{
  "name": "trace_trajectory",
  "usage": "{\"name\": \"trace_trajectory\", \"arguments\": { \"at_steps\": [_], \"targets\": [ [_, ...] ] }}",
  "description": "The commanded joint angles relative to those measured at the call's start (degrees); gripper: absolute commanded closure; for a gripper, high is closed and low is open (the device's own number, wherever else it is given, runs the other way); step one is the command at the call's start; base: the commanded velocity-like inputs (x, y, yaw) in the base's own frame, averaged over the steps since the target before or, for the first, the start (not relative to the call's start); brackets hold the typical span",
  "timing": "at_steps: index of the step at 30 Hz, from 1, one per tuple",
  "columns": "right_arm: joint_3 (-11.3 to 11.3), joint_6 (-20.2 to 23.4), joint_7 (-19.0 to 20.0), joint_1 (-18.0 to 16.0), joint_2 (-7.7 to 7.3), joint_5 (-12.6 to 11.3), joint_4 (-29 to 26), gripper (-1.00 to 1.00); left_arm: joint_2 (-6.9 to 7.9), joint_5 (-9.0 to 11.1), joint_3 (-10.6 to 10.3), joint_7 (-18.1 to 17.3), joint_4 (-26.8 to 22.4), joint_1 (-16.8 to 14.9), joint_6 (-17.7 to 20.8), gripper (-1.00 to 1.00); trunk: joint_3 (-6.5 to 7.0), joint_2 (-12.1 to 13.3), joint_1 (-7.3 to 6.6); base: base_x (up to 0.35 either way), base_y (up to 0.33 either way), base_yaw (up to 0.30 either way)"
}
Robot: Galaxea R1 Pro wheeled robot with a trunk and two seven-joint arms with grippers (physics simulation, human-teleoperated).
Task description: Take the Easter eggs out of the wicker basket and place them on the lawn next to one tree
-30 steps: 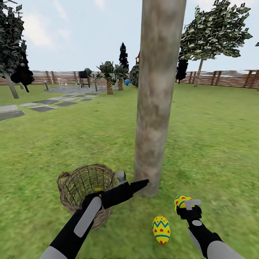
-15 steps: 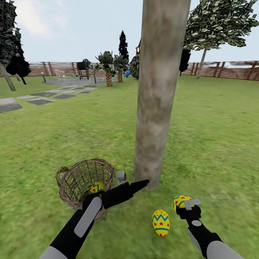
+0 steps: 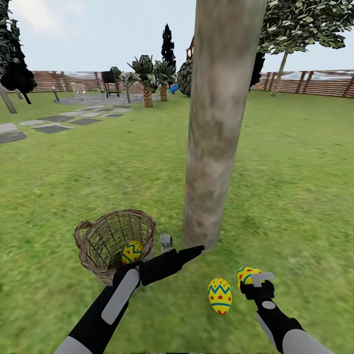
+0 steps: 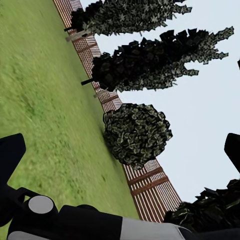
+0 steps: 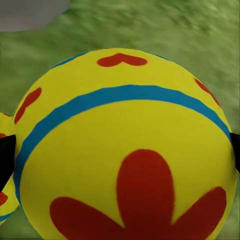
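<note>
I have one Easter egg point(image 3: 220, 296) lying on the lawn point(image 3: 295, 196) near the tree point(image 3: 216, 128), my right gripper point(image 3: 256, 281) clamping the second point(image 3: 246, 275), the third point(image 3: 132, 251) left in the wicker basket point(image 3: 93, 236), left gripper point(image 3: 179, 248) spread wide.

Left arm reaches forward and rightward — its left gripper point(image 3: 179, 248) spread wide, empty. Right gripper point(image 3: 251, 278) points forward, fingers clasping an egg point(image 3: 246, 275).

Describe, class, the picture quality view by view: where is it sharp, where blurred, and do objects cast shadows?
Head view: flat even light, no cast shadows under the yellow painted egg on the grass or brown woven wicker basket.
Left wrist view: tilted; grass smeared.
Right wrist view: yellow flower-painted egg looms close, grass behind blurred.
</note>
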Motion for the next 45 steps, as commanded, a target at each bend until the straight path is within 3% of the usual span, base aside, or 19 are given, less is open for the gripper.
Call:
{"name": "trace_trajectory", "arguments": {
  "at_steps": [1, 13, 36, 45],
  "targets": [
    [-0.36, -0.23, -0.05, -0.05, 0.03, 0.73, 0.08, 1.0, 0.0, 0.37, -0.02, 0.03, 0.02, -0.03, 0.37, -1.0, -0.27, -0.04, 0.01, 0.0, 0.0, 0.0],
    [-0.41, -2.24, -0.38, -0.05, -0.05, 0.42, 0.08, 1.0, 0.0, 0.42, 0.03, 0.09, 0.02, -0.03, 0.37, -1.0, -2.93, -0.2, 0.32, 0.0, 0.0, 0.0],
    [-0.41, -2.26, -0.47, -0.05, -0.15, 0.42, 0.08, 1.0, 0.16, 1.01, 0.16, -0.5, 0.1, -0.03, 0.37, -1.0, -2.93, -0.2, 0.32, 0.12, 0.0, 0.0],
    [-0.41, -2.22, -0.48, -0.05, -0.15, 0.33, 0.08, 1.0, 0.0, 0.53, 0.07, -0.08, 0.05, -0.03, 0.37, -1.0, -4.93, -0.32, 0.55, 0.0, 0.0, 0.0]
  ]
}}
